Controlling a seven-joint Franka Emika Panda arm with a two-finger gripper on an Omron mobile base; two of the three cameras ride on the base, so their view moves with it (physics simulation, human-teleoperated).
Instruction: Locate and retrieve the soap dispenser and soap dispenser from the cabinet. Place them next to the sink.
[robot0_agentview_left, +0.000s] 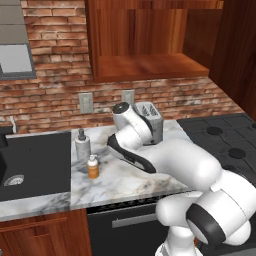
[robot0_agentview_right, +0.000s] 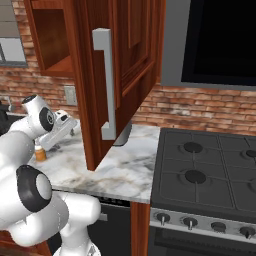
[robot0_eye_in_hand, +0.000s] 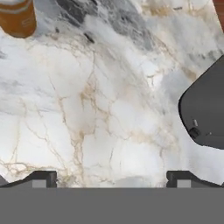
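Both soap bottles parked on the marble by the sink

Gripper hangs over bare counter, jaws spread wide, holding nothing. Grey dispenser and orange bottle stand just right of the sink.

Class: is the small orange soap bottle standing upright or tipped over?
Upright: the orange bottle stands on the marble counter, white cap on top, beside the taller grey dispenser.

Polished reddish wood cabinet, veined marble counter – smooth, glossy, rough brick wall, brushed-metal toaster, matt black sink
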